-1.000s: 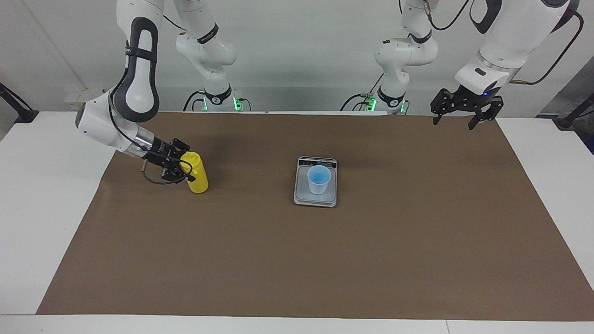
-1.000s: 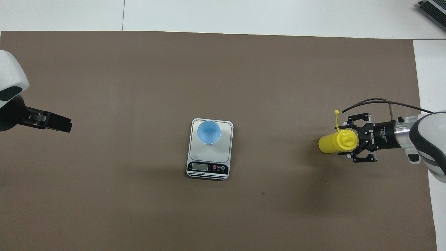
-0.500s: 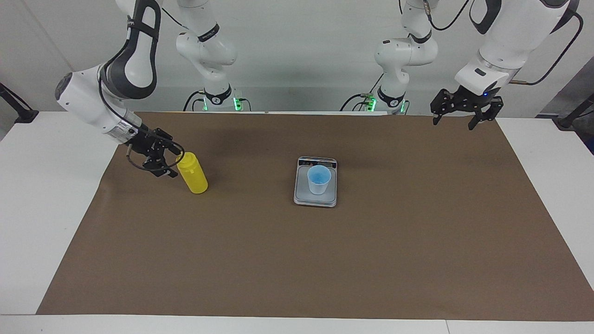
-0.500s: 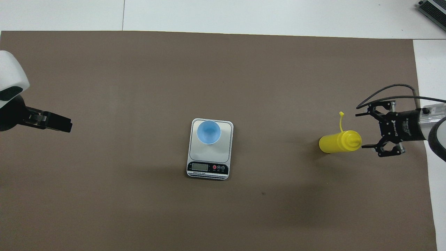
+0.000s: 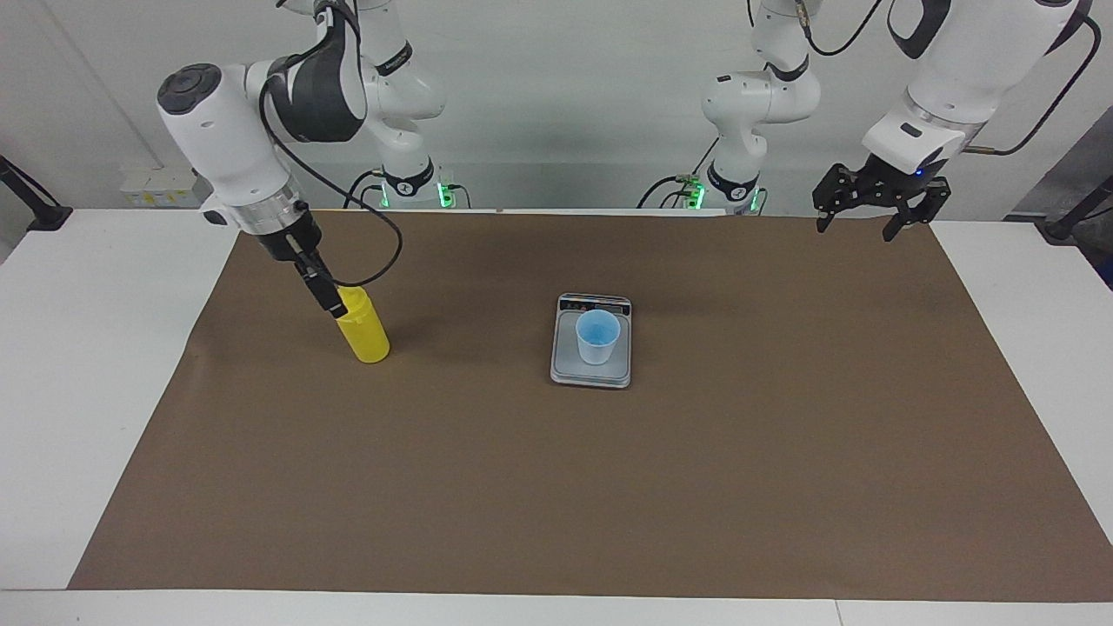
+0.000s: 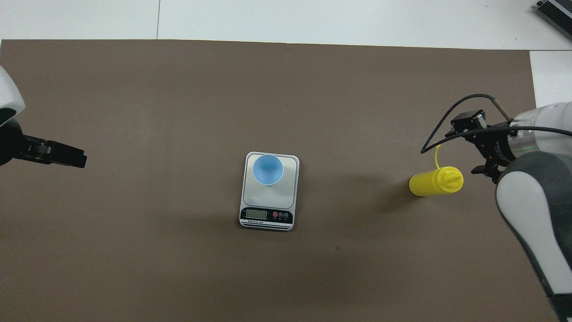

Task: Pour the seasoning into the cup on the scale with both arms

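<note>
The seasoning (image 5: 369, 335), a yellow cylindrical plastic squeeze bottle, stands upright toward the right arm's end of the white worktop (image 5: 87, 348), on its brown paper sheet (image 5: 609, 487). The right claw (image 5: 330, 300) hangs spread wide just beside the cap (contact unclear). The left claw (image 5: 874, 213) waits, wide open, over the sheet's side. Mid-sheet lies the flat silver-grey scale (image 5: 565, 369), carrying the small light blue plastic cup (image 5: 598, 339).

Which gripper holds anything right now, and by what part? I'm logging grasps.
Neither: right gripper stands open by the upright seasoning bottle; left gripper waits open.
</note>
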Controlling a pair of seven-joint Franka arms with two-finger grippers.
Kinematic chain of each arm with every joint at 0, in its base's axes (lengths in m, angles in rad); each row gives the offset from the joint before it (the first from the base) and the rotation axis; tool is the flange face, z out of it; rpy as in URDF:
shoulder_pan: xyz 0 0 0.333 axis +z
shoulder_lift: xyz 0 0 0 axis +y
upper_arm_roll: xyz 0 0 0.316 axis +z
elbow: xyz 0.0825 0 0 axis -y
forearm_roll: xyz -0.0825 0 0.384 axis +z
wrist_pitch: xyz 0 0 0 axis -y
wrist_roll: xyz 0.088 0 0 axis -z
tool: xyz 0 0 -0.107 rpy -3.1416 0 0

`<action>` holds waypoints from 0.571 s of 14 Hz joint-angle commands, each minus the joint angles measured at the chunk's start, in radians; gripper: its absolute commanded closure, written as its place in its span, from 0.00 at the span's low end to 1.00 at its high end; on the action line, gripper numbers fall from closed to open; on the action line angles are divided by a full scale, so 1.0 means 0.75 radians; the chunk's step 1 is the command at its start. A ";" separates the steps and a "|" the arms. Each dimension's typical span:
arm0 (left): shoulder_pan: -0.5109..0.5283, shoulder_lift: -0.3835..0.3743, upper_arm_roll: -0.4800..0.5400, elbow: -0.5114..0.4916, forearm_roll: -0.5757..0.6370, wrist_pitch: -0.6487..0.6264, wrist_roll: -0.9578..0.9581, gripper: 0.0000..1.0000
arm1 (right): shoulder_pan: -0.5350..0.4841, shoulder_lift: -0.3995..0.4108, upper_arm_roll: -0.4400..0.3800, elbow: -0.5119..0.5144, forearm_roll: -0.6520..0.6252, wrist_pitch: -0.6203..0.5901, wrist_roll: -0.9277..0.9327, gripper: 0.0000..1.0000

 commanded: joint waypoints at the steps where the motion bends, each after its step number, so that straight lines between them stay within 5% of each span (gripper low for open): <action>1: 0.002 -0.028 0.006 -0.023 -0.015 0.019 -0.013 0.00 | 0.043 0.016 0.007 0.063 -0.101 0.000 -0.154 0.00; 8: 0.000 -0.030 0.004 -0.027 -0.007 0.019 -0.007 0.00 | 0.059 0.098 0.009 0.310 -0.109 -0.090 -0.469 0.00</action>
